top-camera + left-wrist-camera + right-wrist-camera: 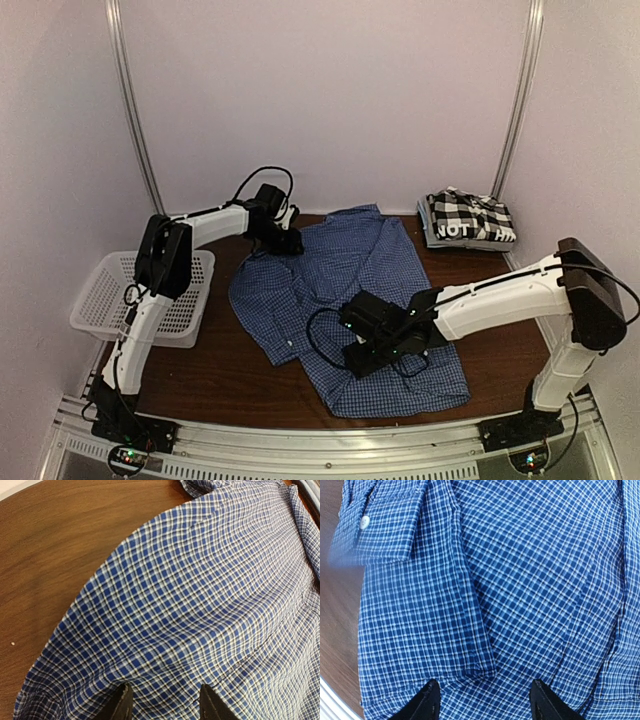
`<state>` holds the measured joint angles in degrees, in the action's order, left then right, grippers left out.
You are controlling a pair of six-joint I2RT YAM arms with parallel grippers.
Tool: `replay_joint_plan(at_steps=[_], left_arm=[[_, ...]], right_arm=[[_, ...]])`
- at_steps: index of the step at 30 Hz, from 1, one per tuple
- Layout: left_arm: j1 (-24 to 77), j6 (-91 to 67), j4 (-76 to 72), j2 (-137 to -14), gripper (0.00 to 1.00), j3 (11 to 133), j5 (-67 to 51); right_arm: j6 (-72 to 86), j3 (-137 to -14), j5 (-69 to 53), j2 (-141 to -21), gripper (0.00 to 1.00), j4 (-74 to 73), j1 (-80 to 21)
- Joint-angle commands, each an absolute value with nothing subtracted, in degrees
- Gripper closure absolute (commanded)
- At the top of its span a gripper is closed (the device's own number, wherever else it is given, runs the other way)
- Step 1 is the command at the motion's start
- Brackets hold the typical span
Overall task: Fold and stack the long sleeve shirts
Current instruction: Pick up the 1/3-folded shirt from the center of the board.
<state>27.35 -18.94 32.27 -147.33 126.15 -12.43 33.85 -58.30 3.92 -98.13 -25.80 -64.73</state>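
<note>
Dark brown wood makes up the table (220,385), closed in by pale walls, and you have the blue fine-checked shirt (350,280) spread rumpled across its middle, its near hem close to the front rail. Your left gripper (288,240) is at the shirt's far-left corner. In the wrist view its fingertips (122,707) stand apart over the bulging cloth, with nothing pinched between them. Your right gripper (348,345) hangs low over the shirt's near half, its jaws likewise spread and empty. A folded-over sleeve with a white-buttoned cuff (375,525) lies ahead of it. The black-and-white checked shirt (468,220) lies folded at the far-right corner, well apart from both grippers. A white mesh basket (100,300) sits at the table's left edge.
</note>
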Motion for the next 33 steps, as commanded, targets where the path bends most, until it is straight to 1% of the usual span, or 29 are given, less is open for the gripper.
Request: replay_joint_plan(at_steps=[1, 7, 13, 16, 18, 21, 24, 27, 30, 33], left_arm=[[27.0, -17.9, 34.9, -149.7, 0.53, 127.1, -13.4], [26.9, -17.6, 35.3, -149.6, 0.53, 127.6, -13.2], [26.9, -17.3, 35.4, -149.6, 0.53, 127.9, -13.2], [26.9, -17.3, 35.5, -149.7, 0.53, 128.1, -13.4], [26.9, -17.3, 35.5, -149.8, 0.53, 128.3, -13.5], [26.9, -17.3, 35.5, -149.9, 0.53, 128.5, -13.6], [26.9, -17.2, 35.5, -150.2, 0.53, 128.9, -13.5], [26.8, -17.0, 35.5, -150.4, 0.53, 129.4, -13.4], [26.6, -16.8, 35.6, -150.7, 0.53, 130.1, -13.2], [26.3, -16.5, 35.9, -151.2, 0.53, 131.2, -13.2]], right_arm=[[34.0, -60.4, 5.7, -100.6, 0.41, -22.5, -63.8], [32.5, -61.8, 4.4, -103.0, 0.54, -22.0, -63.1], [31.4, -62.4, 3.2, -104.8, 0.63, -21.9, -63.1], [31.1, -62.6, 2.3, -105.2, 0.69, -22.0, -63.1], [30.9, -62.6, 1.7, -105.2, 0.75, -22.3, -63.1], [30.4, -63.0, 0.5, -104.8, 0.89, -23.1, -63.3], [29.6, -63.8, -3.0, -103.8, 1.00, -24.1, -64.2], [28.9, -64.1, -7.5, -101.9, 1.00, -24.7, -65.9], [29.1, -63.0, -14.6, -99.9, 1.00, -23.4, -67.5], [29.5, -63.1, -18.6, -99.3, 1.00, -23.3, -69.6]])
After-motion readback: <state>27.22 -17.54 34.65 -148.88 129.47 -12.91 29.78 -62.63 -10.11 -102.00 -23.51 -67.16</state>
